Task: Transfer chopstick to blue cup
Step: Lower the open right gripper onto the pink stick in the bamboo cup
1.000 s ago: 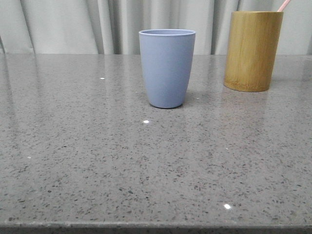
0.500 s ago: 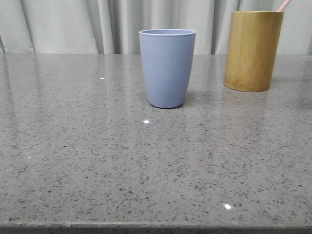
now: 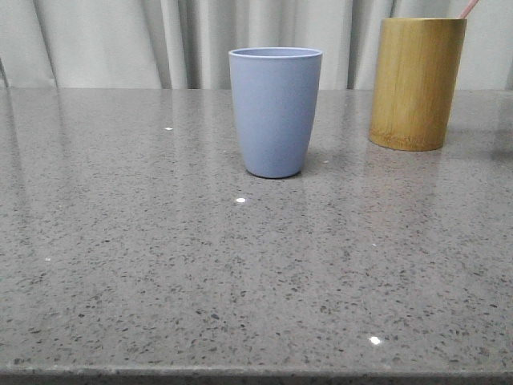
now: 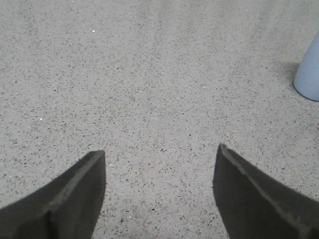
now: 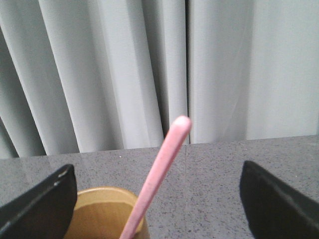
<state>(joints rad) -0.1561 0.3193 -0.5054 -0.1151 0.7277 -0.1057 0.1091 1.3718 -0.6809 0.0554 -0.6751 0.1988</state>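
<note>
The blue cup [image 3: 275, 111] stands upright and empty-looking at the table's centre back; its base also shows in the left wrist view [image 4: 310, 74]. A pale pink chopstick [image 3: 466, 8] pokes out of the bamboo holder [image 3: 416, 83] at the back right. In the right wrist view the chopstick [image 5: 162, 169] rises slanted out of the holder [image 5: 107, 211], between the wide-apart fingers of my right gripper [image 5: 158, 191], which is open and touches nothing. My left gripper [image 4: 160, 167] hangs open over bare table, well away from the cup. Neither gripper shows in the front view.
The grey speckled stone table [image 3: 240, 265] runs to a front edge near the bottom of the front view. Pale curtains [image 3: 120, 40] hang behind the table.
</note>
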